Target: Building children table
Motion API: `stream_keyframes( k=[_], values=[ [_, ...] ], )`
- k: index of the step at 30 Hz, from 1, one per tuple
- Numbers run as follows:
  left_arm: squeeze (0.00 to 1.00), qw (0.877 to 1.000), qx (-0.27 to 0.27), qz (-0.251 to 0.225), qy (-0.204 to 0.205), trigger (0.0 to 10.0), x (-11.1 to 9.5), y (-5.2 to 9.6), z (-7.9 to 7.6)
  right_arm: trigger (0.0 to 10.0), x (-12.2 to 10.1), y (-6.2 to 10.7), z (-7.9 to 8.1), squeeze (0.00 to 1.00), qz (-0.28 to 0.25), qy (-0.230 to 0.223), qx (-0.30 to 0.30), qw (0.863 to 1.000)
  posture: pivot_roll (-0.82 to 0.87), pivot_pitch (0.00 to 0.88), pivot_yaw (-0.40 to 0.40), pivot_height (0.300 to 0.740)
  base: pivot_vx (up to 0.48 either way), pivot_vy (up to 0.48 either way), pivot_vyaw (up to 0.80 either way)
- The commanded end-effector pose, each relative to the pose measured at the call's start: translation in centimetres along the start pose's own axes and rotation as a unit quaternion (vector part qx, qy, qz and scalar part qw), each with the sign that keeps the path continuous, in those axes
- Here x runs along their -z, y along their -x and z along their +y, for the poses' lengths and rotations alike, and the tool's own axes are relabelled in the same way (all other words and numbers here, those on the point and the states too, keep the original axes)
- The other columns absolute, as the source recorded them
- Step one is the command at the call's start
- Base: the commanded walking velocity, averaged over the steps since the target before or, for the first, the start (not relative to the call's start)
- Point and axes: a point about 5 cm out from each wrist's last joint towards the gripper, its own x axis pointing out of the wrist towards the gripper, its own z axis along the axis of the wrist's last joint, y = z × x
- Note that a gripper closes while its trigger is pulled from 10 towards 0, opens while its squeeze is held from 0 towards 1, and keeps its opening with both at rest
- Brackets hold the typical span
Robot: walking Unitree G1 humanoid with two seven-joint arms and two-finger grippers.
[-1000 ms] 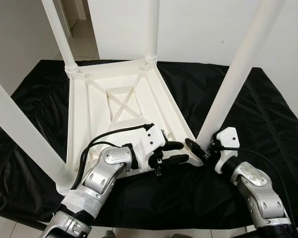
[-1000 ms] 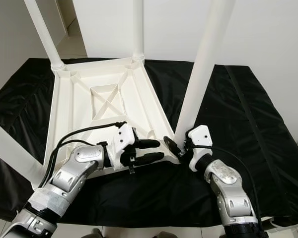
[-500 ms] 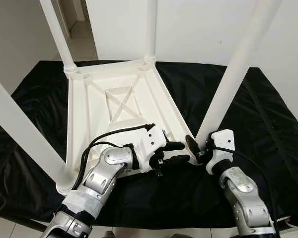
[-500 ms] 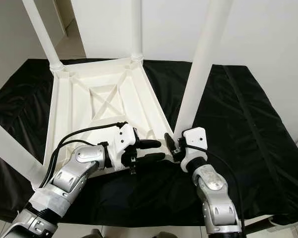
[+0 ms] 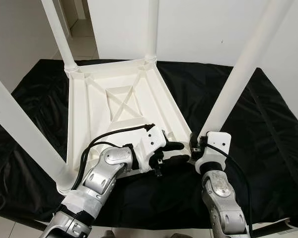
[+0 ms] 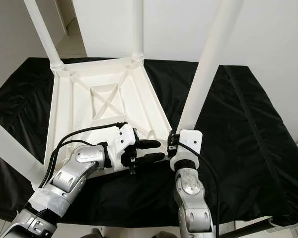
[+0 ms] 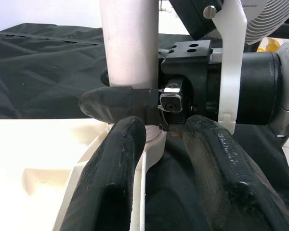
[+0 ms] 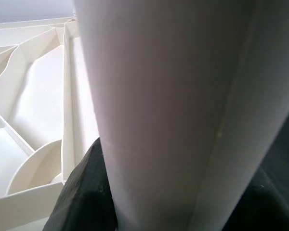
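Trouble, if it came, seemed most likely at the near-right corner of the upturned white plastic children's table [image 5: 114, 106], which lay underside-up on the black cloth-covered tabletop [image 5: 268, 129] with its four white tubular legs pointing upward. The right gripper [image 5: 194, 147] sat at the foot of the near-right white leg [image 5: 233, 94], at roughly 5 o'clock of the frame, with one black finger [image 7: 118, 103] seen in the left wrist view pressed against the tube just above its socket collar; the fingers looked closed around the leg. The left gripper [image 5: 175, 152] rested on the frame's near edge at about 6 o'clock, its two fingers [image 7: 115, 163] spread slightly and lying beside the socket without pinching anything.

That leg leaned noticeably toward 1 o'clock, so it was probably not fully seated. A push or twist applied off-axis could have jammed it crooked or popped it out of the socket. Because the left fingers only rested on the rim, the light frame could have slid or spun on the slippery cloth under the right arm's force. Both grippers were crowded at the same corner, near touching, so a collision between them was another risk.
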Motion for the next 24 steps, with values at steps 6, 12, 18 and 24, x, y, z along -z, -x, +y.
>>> stream_keyframes(
  k=[6, 12, 18, 24],
  values=[
    [0.0, 1.0, 0.001, 0.001, -0.005, 10.0, -0.1, -0.1, -0.1, 10.0, 0.1, 0.6, 0.9, 1.0, 0.006, -0.034, -0.017, 0.999, -0.09, 0.0, 0.01, 0.74, 0.0, 0.0, 0.0],
    [0.0, 1.0, 0.0, 0.001, -0.004, 10.0, -0.1, 0.0, -0.2, 10.0, 0.2, 1.3, 0.1, 0.0, 0.001, -0.023, -0.067, 0.997, -0.08, 0.0, 0.008, 0.74, 0.0, 0.0, 0.0],
    [0.0, 1.0, 0.001, 0.004, -0.007, 10.0, 0.0, 0.0, -0.4, 10.0, 0.1, 1.9, -0.9, 0.0, -0.007, 0.0, -0.141, 0.99, -0.08, 0.0, 0.008, 0.74, 0.0, 0.0, 0.0],
    [0.0, 1.0, 0.005, 0.006, -0.01, 10.0, 0.0, -0.1, -0.4, 10.0, -0.1, 2.2, -3.8, 0.0, -0.011, 0.047, -0.21, 0.977, -0.09, 0.0, 0.012, 0.74, 0.0, 0.0, 0.0]
  ],
)
